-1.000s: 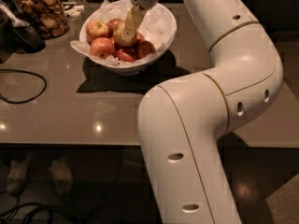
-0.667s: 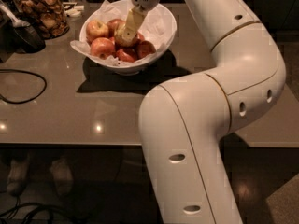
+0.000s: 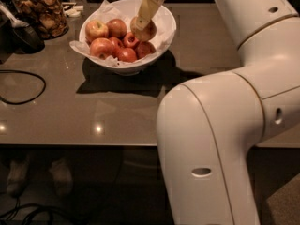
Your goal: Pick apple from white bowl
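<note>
Found the gripper (image 3: pixel 139 26) at the top of the camera view, slanting down into the white bowl (image 3: pixel 168 25). Judged it pinched on the apple (image 3: pixel 149 33), with one beige finger (image 3: pixel 144 12) laid across the fruit's near face; could not see the other finger behind it. Placed the apple right at the gripper's tip, inside the bowl's rim and just above the red apples (image 3: pixel 125 55), which lay below and to the left of the gripper on crumpled paper. Noted a glass jar (image 3: pixel 40 11) well off to the gripper's left and a black cable (image 3: pixel 23 86) lower left of it on the table (image 3: pixel 117 116).

Judged the apple firm, round and fairly heavy for its size, with waxy skin likely to slide or roll under a shallow pinch. Would hold across the widest part with opposed faces, squeezing enough to carry the weight but not to bruise.

Compared with a second earlier: found gripper and yellow-green apple together further to the right and a little higher, with a small red apple uncovered just left of the gripper. Found the bowl unmoved and the big elbow link shifted right.
</note>
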`<state>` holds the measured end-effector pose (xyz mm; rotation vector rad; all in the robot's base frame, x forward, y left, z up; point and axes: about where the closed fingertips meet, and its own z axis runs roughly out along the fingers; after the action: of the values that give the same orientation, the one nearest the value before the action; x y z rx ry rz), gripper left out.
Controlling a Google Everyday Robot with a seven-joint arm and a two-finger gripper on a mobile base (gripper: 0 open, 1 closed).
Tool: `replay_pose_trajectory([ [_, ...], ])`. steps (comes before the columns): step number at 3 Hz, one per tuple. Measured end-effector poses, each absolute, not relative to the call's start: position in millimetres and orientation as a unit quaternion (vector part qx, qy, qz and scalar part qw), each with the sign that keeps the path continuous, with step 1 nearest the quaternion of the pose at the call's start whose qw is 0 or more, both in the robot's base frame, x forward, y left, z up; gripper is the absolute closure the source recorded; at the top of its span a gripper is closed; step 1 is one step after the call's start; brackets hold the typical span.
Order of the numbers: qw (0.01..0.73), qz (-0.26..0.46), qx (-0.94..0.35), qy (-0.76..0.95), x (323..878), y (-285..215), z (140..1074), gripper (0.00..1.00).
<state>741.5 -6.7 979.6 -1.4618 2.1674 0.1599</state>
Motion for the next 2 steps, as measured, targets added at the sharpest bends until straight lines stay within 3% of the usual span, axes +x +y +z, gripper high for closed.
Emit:
replay_pose_trajectory([
  [2,0.263,0.051,-0.522,0.81,738.4,-26.8,984.2,1.0],
])
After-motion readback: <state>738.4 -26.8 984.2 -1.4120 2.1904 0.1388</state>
